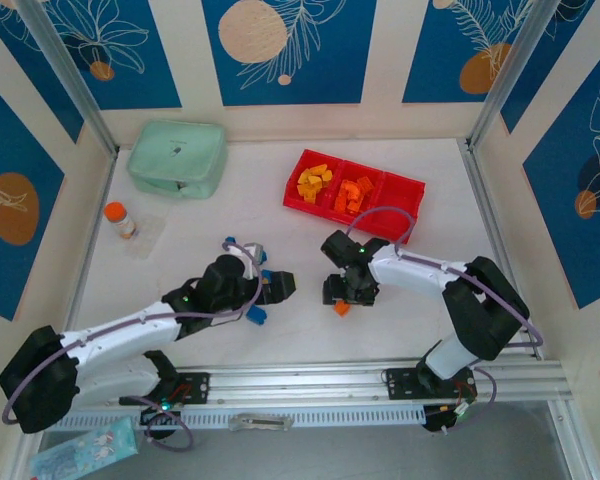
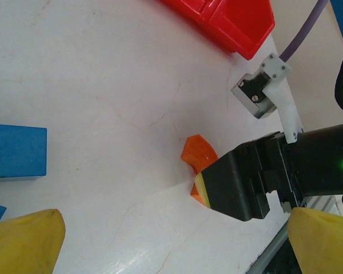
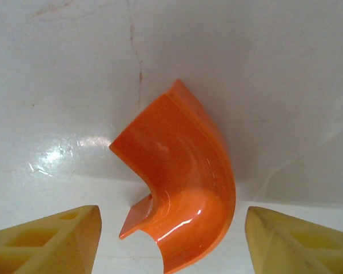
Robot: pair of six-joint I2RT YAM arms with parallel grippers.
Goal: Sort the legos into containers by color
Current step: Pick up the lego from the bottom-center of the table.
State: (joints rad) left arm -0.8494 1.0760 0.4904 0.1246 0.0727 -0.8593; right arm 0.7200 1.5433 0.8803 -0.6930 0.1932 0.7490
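Observation:
A red-orange curved arch lego (image 3: 183, 182) lies on the white table between my right gripper's (image 3: 171, 242) yellow fingertips (image 3: 51, 240), with a gap on each side; the gripper is closing. From above, that gripper (image 1: 344, 296) stands over the arch (image 1: 341, 308) at table centre. My left gripper (image 2: 174, 248) is open with bare table between its fingertips (image 2: 26, 240). It (image 1: 277, 288) sits left of centre beside blue legos (image 1: 257, 316). A blue brick (image 2: 17, 151) lies to its left. The red container tray (image 1: 408, 190) holds yellow legos (image 1: 314, 182) and red-orange legos (image 1: 354, 193) in separate compartments.
A mint-green zip case (image 1: 178, 158) sits at the back left, and an orange-capped bottle (image 1: 120, 219) stands near the left wall. The metal rail (image 1: 380, 378) runs along the near edge. The tray's right compartment (image 1: 400, 196) shows a bare floor.

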